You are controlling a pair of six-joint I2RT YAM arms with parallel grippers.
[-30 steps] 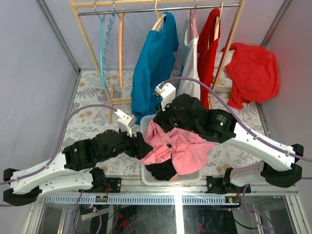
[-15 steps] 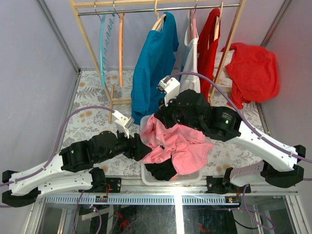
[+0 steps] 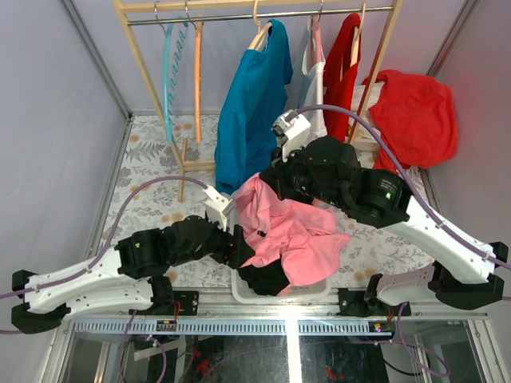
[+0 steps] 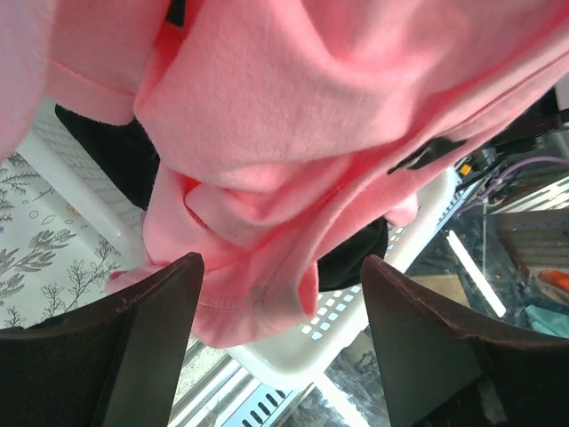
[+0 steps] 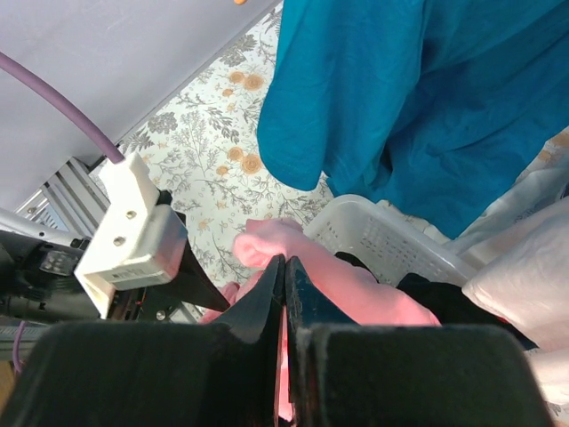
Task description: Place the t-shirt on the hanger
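The pink t-shirt (image 3: 289, 231) hangs in a bunch above the white basket (image 3: 237, 289). My right gripper (image 3: 265, 185) holds it up by a top fold. In the right wrist view the right gripper (image 5: 284, 267) is shut on the t-shirt (image 5: 267, 238). My left gripper (image 3: 239, 249) is at the shirt's lower left edge, open. In the left wrist view the left gripper (image 4: 283, 260) has the t-shirt (image 4: 293, 116) hem hanging between its spread fingers (image 4: 151, 320), not pinched. The orange hanger (image 3: 197, 72) hangs empty on the rail at the back left.
A teal hanger (image 3: 168, 72) hangs beside the orange one on the wooden rack (image 3: 152, 72). A blue shirt (image 3: 251, 112), a white garment (image 3: 313, 104) and red garments (image 3: 411, 116) hang further right. A dark garment (image 3: 263, 279) lies in the basket (image 4: 293, 351).
My right gripper has raised the t-shirt higher and further back. My left arm has stayed close to the shirt's hanging hem.
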